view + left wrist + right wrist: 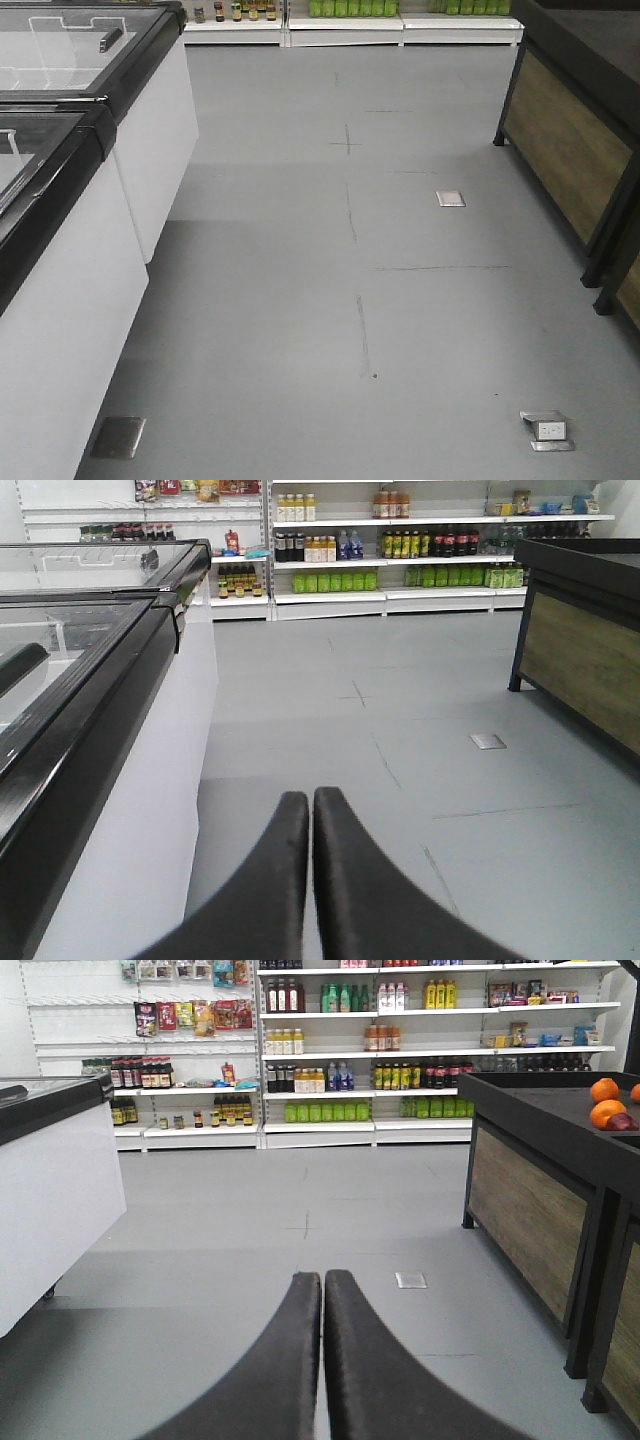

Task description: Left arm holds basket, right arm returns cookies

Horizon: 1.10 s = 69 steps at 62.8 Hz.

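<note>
Two grippers (pixel 310 798) (pixel 322 1278) closed; freezer (pixel 120 860) left, apparent oranges (pixel 605 1102) right.

Bright, even light; pale glare on freezer lids (pixel 80 575); darker shadow on near floor (pixel 100 1380).

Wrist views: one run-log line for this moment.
left gripper shut, empty | right gripper shut, empty | basket not in view | cookies not in view

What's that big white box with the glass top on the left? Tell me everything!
It is a chest freezer: smooth white walls, a thick black rim and a clear glass lid on top. It stands on the grey floor along the aisle's left side, with a second freezer end to end behind it.
</note>
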Available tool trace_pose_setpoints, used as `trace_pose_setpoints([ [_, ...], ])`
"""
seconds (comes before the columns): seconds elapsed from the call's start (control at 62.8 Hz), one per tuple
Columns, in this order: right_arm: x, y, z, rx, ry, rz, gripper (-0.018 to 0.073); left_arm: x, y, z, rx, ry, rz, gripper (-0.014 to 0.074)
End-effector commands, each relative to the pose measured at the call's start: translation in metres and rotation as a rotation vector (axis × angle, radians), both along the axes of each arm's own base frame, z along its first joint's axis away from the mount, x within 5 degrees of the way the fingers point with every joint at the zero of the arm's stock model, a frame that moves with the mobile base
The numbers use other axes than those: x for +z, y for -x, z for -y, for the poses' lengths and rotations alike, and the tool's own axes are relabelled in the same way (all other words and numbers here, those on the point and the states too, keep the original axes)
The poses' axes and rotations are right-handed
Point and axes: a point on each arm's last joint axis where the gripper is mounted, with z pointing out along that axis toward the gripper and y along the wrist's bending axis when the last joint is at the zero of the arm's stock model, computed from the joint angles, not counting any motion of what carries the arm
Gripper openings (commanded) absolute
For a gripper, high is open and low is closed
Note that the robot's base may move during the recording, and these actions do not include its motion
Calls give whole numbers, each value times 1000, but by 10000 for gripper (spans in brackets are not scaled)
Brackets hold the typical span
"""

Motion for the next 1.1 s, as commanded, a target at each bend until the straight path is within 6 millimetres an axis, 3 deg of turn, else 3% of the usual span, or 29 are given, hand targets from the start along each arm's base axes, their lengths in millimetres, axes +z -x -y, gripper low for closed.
trace_pose_setpoints([
  [0.0, 7, 1, 0, 2, 11, 86, -6, 10, 1, 1, -7, 20, 92, -6],
  [0.637, 7, 1, 0, 2, 11, 84, -6, 20, 2, 1, -15, 18, 177, -6],
  [0.716, 7, 1, 0, 2, 11, 84, -6, 32, 4, 1, -17, 39, 220, -6],
  [0.891, 7, 1, 0, 2, 11, 84, -6, 80, 5, 1, -11, 34, 243, -7],
  [1.082, 7, 1, 0, 2, 11, 84, -6, 130, -27, 2, -1, -12, 128, -7],
])
